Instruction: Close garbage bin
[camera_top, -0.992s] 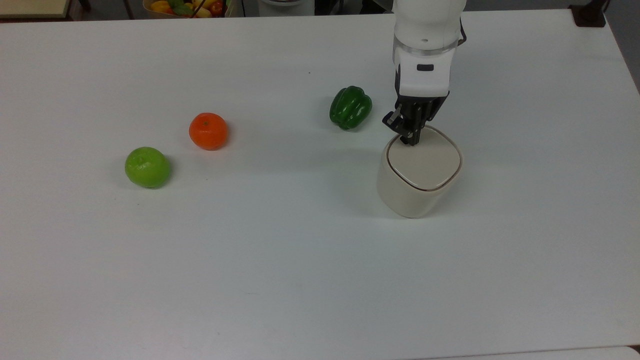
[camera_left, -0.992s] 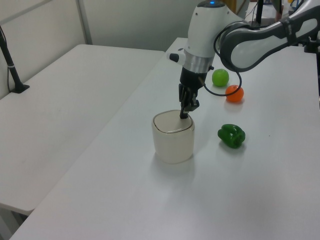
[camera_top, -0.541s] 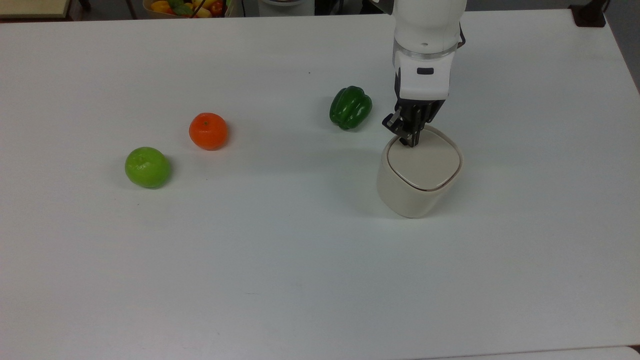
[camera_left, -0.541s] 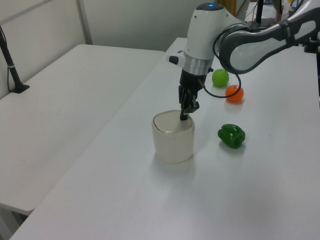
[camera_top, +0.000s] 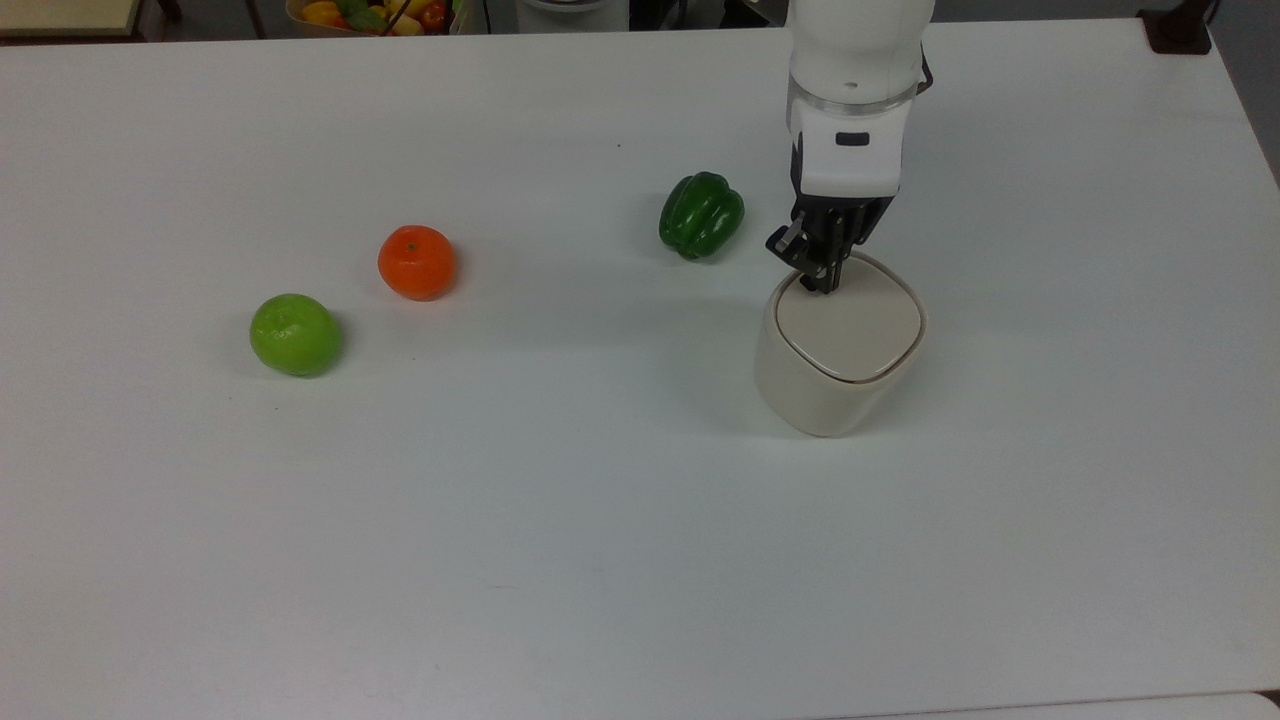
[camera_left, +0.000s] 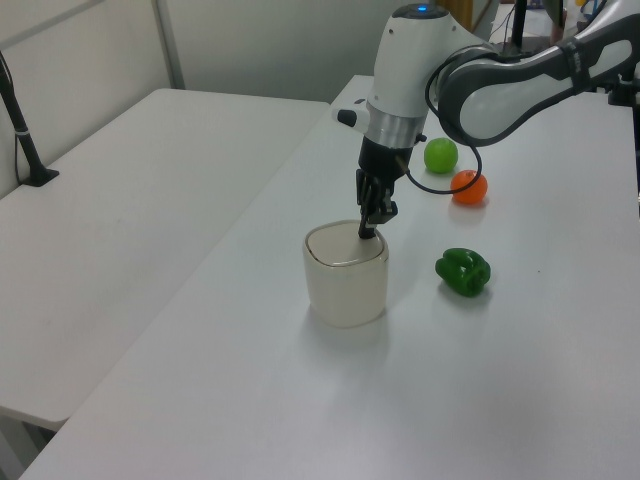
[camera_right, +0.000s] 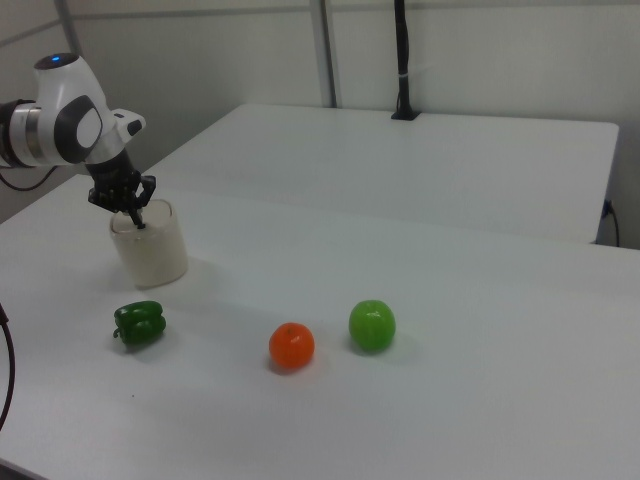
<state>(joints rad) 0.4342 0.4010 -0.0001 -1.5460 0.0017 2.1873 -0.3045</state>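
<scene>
The garbage bin (camera_top: 835, 365) (camera_left: 345, 285) (camera_right: 152, 250) is a cream-beige tub standing on the white table, right of centre in the top view. Its flat lid (camera_top: 850, 322) lies down on the rim. My gripper (camera_top: 824, 283) (camera_left: 366, 231) (camera_right: 136, 220) points straight down with its fingers shut together. Their tips touch the lid's far-left corner in the top view.
A green bell pepper (camera_top: 701, 214) lies just left of the bin in the top view. An orange (camera_top: 416, 262) and a green apple (camera_top: 295, 334) sit farther to the top view's left. A basket of fruit (camera_top: 372, 14) stands beyond the table's far edge.
The gripper tips have stayed on the lid's corner. The lid and bin have not moved.
</scene>
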